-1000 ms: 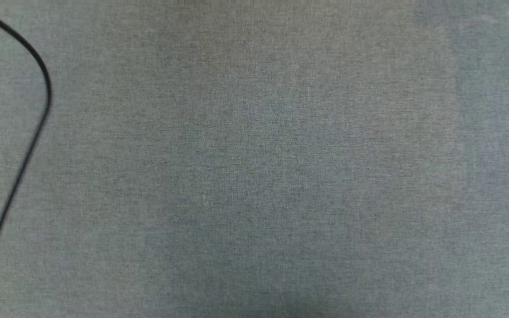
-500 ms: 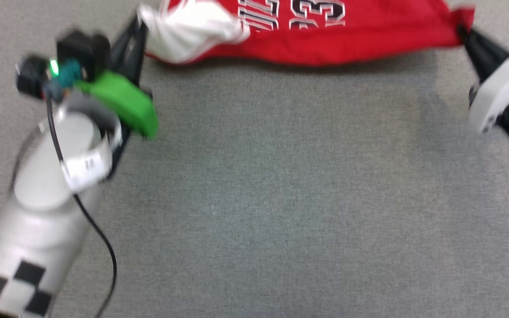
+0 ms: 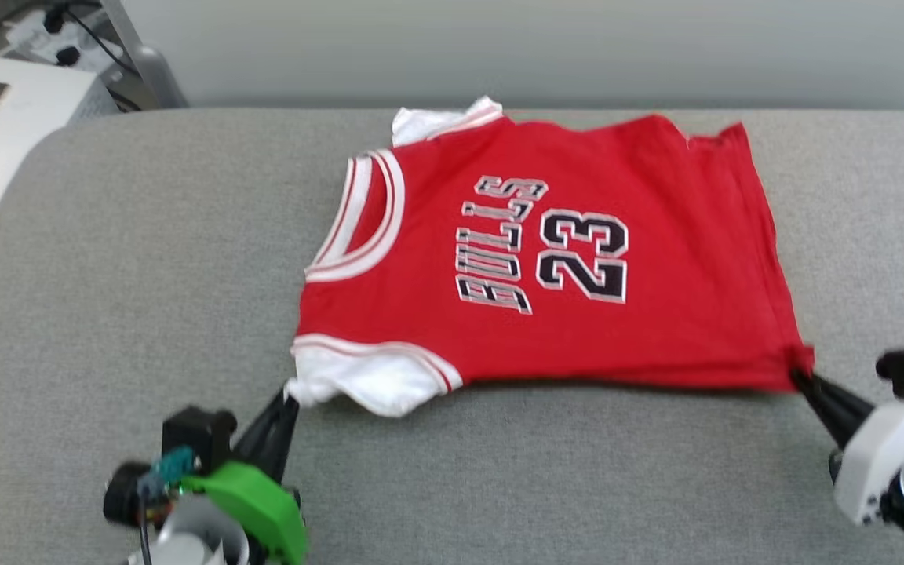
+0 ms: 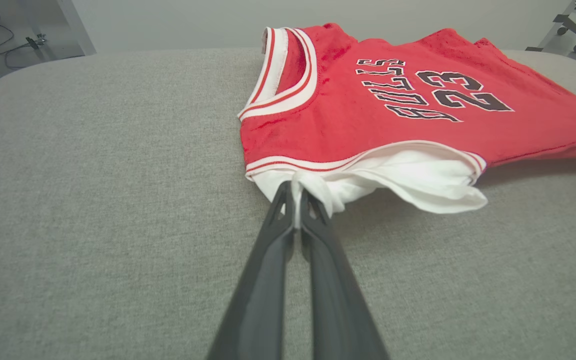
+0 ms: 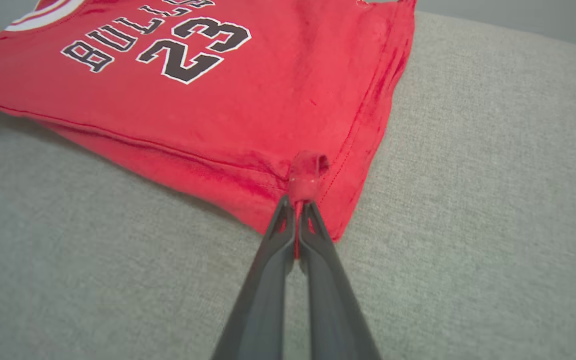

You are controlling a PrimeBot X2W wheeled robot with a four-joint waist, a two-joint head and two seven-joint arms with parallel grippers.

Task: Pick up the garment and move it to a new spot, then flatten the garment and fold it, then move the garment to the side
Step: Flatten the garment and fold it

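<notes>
**Red jersey, pinched at two near corners, on grey cushion**

Head view. The garment is red with white sleeves and lies spread front-up on the grey padded surface. Its neck points to the robot's left and its hem to the right. The lettering "BULLS" and "23" is black with a white outline and runs sideways. The left gripper is at lower left, fingers slanting up and inward to the near white sleeve, with a green cover at its wrist. The right gripper is at lower right, fingers reaching up-left to the near hem corner.

Left wrist view. The fingers are pressed together on a fold of the white sleeve, low over the cushion.

Right wrist view. The fingers are clamped on a small bunch of red cloth at the hem corner. "BULLS 23" is legible.
</notes>
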